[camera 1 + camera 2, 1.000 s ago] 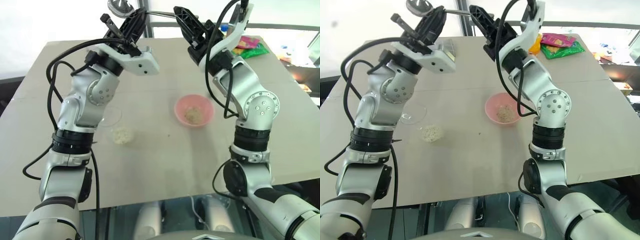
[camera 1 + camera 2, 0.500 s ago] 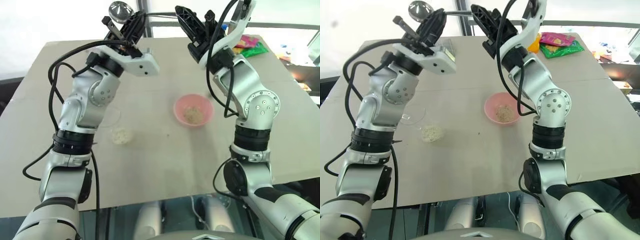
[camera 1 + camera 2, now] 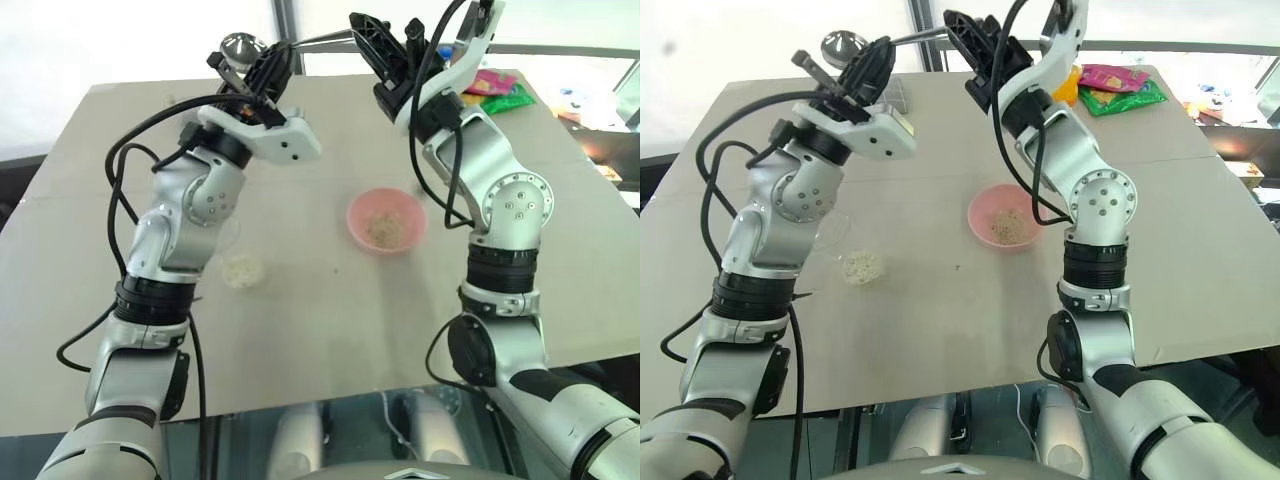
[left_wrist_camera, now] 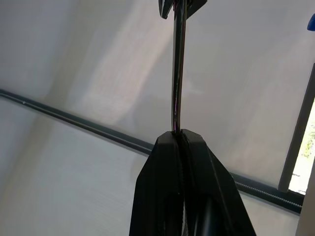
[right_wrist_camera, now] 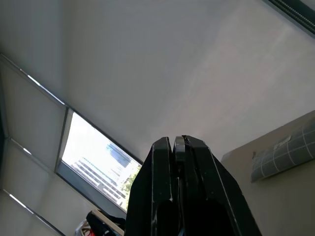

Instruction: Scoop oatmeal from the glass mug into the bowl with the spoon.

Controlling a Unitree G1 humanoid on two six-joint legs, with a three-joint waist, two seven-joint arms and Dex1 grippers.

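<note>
High above the table, the silver spoon [image 3: 240, 45] is held between both grippers. My left gripper [image 3: 276, 52] is shut on the handle [image 4: 176, 73] close to the spoon's bowl. My right gripper [image 3: 356, 24] is shut on the handle's far end. The pink bowl [image 3: 355, 212] sits mid-table below the right arm, with oatmeal [image 3: 386, 230] inside. The glass mug [image 3: 832, 230] stands on the table's left side, partly hidden by my left arm. A small heap of oatmeal [image 3: 242, 270] lies at the bottom of the mug.
An orange bottle [image 3: 1072, 85] and colourful snack packets [image 3: 1120, 88] lie at the table's far right corner. A small checked item [image 3: 896, 95] sits at the far edge behind my left gripper. The table's front edge runs close to the robot.
My right gripper's fingers have closed on the end of the spoon handle. My left gripper still holds the spoon and both hands stay raised in much the same place.
</note>
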